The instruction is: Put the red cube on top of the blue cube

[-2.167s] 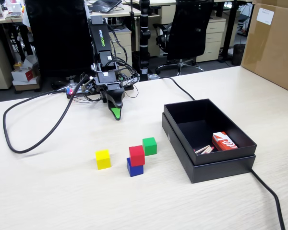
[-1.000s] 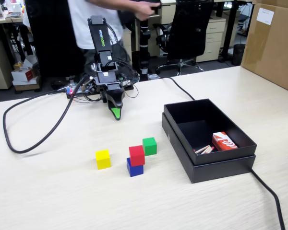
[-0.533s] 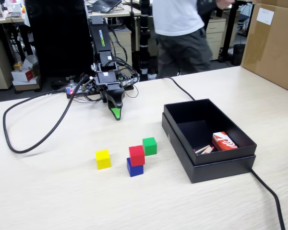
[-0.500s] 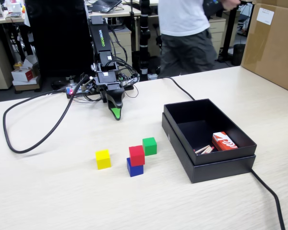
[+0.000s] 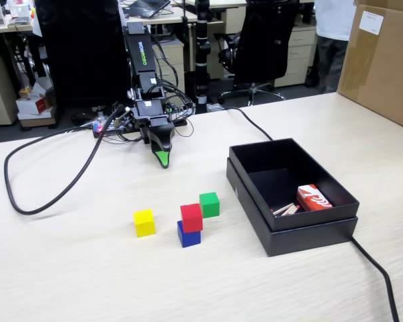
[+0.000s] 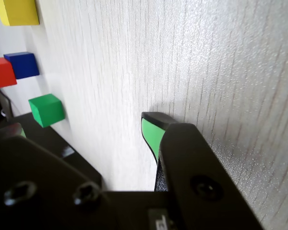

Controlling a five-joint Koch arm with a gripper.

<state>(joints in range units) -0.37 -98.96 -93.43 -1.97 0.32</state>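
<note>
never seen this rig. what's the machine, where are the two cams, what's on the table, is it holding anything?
It is a small hobby robot arm on a light wooden table. The fixed view looks at it from across the table; the wrist view rides on the arm and looks past its green-tipped end effector down at the tabletop.

On the table: the red cube sitting on the blue cube, a green cube and a yellow cube beside them, and an open black box with a red-and-white packet inside.

The end effector holds nothing and rests away from the cubes; whether it is open or shut cannot be told.
</note>
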